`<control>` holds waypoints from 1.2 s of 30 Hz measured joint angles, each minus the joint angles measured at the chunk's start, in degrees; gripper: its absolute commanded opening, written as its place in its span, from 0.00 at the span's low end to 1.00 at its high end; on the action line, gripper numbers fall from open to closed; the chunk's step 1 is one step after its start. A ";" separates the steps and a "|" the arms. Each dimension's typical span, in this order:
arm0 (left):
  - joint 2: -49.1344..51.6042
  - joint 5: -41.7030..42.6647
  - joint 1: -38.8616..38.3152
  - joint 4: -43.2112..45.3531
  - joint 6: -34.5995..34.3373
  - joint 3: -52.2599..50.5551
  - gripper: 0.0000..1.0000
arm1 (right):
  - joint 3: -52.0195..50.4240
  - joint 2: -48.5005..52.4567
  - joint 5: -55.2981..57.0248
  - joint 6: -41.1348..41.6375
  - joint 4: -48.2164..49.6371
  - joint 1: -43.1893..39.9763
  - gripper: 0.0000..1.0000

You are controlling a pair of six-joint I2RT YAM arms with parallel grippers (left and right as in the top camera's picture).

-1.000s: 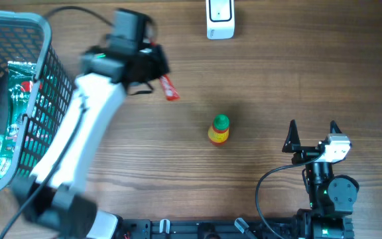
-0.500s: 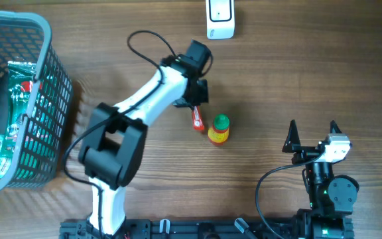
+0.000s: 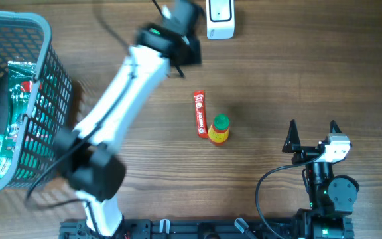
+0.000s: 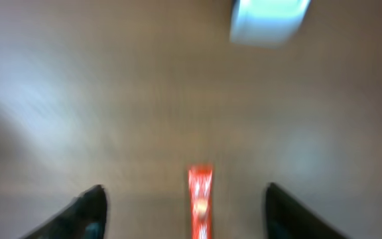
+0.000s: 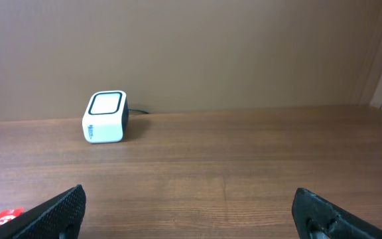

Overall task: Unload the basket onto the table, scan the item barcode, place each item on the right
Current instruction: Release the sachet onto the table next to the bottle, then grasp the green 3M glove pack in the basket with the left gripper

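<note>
A red stick packet lies flat on the wooden table, just left of a small yellow bottle with a green cap. The white barcode scanner stands at the far edge. My left gripper is up near the scanner, blurred by motion, well away from the packet. In the left wrist view the left gripper is open, with the red packet on the table below between the spread fingers, untouched, and the scanner ahead. My right gripper rests open at the near right, empty.
A grey mesh basket at the left edge holds a green-and-white packet. In the right wrist view the scanner sits far ahead and the red packet's end shows at the lower left.
The left gripper carried the red packet to beside the bottle, opened and let it go. It then swung up toward the scanner. The right arm has not moved.
</note>
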 measured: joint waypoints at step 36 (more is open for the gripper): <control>-13.51 4.79 67.84 25.92 15.50 -35.21 1.00 | 0.00 0.00 0.00 0.00 0.00 0.00 1.00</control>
